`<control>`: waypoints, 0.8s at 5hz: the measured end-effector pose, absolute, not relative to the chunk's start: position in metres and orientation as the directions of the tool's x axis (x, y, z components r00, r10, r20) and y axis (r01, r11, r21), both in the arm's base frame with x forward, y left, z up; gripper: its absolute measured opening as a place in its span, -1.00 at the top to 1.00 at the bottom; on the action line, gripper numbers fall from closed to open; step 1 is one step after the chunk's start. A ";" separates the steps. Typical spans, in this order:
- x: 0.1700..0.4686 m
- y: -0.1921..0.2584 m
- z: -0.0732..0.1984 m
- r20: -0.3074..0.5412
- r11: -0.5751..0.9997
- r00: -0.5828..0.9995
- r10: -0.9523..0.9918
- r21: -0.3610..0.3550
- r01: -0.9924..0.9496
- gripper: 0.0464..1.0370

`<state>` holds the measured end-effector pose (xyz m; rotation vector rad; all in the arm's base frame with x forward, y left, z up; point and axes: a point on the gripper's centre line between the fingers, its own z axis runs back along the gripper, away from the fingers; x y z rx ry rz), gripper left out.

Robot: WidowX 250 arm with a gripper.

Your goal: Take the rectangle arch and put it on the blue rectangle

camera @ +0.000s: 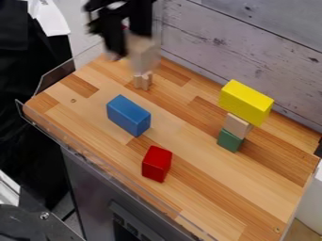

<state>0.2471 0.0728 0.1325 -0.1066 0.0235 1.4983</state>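
Rectangle arch [144, 52] hangs, blurred, in the end effector [129, 43].

This looks like a robotics lab or workshop: a black robot pincer [124, 51] hangs above a wood-strip bench [207, 188] where plain blocks, among them a blue block [129, 115] and a yellow block [246, 102], stand about. Clear guards [69, 68] edge the top, a grey cabinet [94, 193] sits below, and a whitewashed plank panel [239, 52] rises behind.
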 end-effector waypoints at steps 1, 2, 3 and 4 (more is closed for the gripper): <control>0.239 0.083 0.120 -0.096 0.172 0.174 0.980 -0.023 -0.985 -0.02; 0.238 0.087 0.108 -0.122 0.221 0.221 0.968 -0.010 -0.975 -0.02; 0.243 0.083 0.096 -0.140 0.245 0.243 0.960 0.002 -0.969 -0.02; 0.251 0.076 0.086 -0.146 0.268 0.266 0.953 -0.006 -0.964 -0.02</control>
